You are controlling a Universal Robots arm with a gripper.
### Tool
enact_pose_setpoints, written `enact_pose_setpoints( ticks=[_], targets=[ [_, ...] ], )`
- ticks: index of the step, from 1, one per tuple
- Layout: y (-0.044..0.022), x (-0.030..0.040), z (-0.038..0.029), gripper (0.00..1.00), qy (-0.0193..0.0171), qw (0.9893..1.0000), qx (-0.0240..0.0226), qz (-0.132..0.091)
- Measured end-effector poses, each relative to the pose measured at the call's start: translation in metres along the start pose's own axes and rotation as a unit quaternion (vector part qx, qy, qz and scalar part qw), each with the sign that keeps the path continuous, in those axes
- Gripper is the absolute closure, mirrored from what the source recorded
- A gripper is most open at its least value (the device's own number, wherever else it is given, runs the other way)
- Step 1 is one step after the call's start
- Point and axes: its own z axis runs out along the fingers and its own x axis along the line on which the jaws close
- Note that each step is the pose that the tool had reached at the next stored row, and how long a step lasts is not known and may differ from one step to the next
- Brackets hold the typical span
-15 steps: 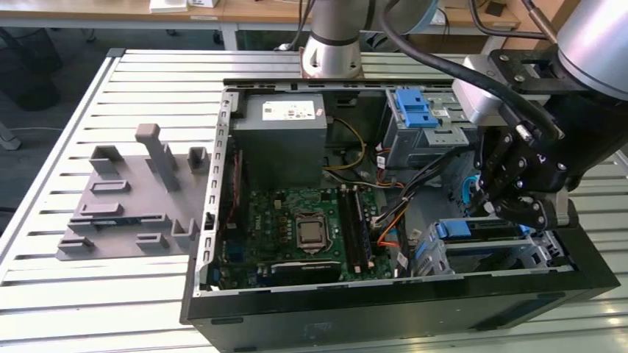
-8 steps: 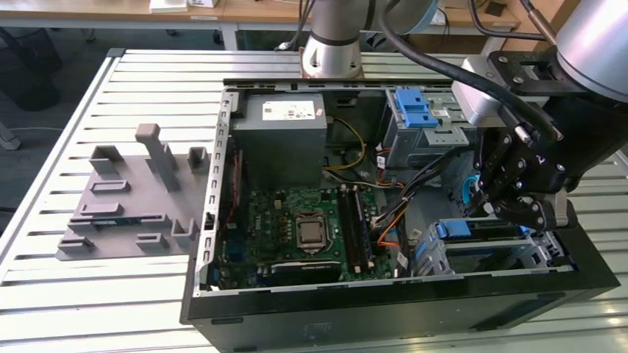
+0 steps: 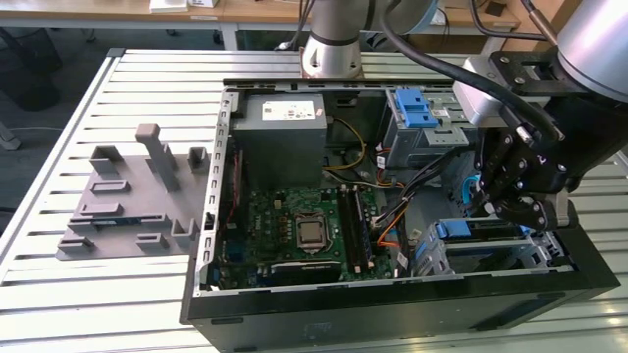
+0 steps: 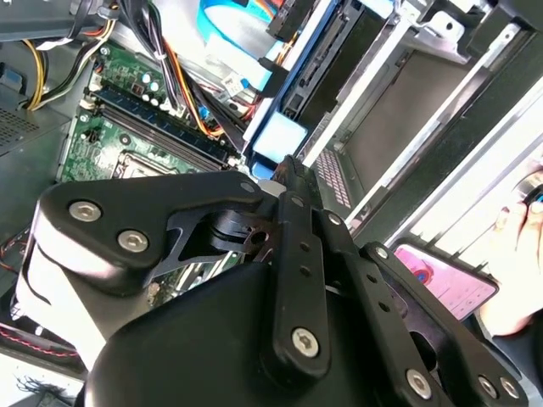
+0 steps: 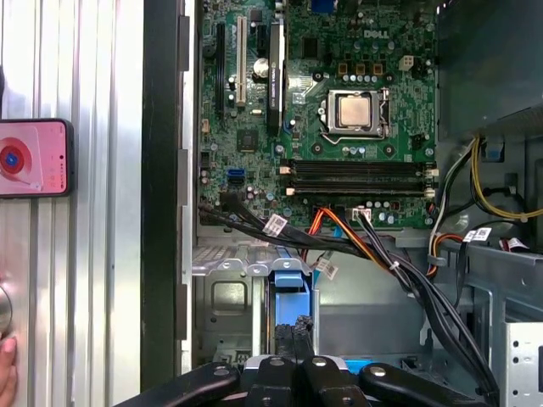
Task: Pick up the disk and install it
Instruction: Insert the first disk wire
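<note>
While we hang our gripper [image 3: 517, 208] low over the drive cage, the disk [image 3: 481, 229] lies right beneath it in the bay, long axis along the case's front wall; our fingers are shut.

Green motherboard [image 5: 314, 127], blue-framed disk [image 3: 481, 229], black hand [image 3: 525, 209], pink-screened phone [image 5: 34, 158].

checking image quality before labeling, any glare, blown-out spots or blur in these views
Exterior view: bright daylight, table slats glare near white. Second wrist view: blown-out white around the cables, hand close and soft. First wrist view: even light, motherboard sharp.
</note>
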Motion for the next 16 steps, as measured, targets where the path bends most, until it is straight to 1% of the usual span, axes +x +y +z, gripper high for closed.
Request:
enact_pose_setpoints(
  ticks=[6,11,12,16],
  targets=[
    [-0.0129,0.0,0.0001,0.89,0.0,1.0,0.0,0.0],
    [-0.0253,-0.0002,0.0002,0.89,0.0001,1.0,0.0,0.0],
    [-0.0268,-0.0006,0.0003,0.89,0.0,1.0,0.0,0.0],
    [-0.0271,-0.0011,0.0003,0.89,0.0001,1.0,0.0,0.0]
  ],
)
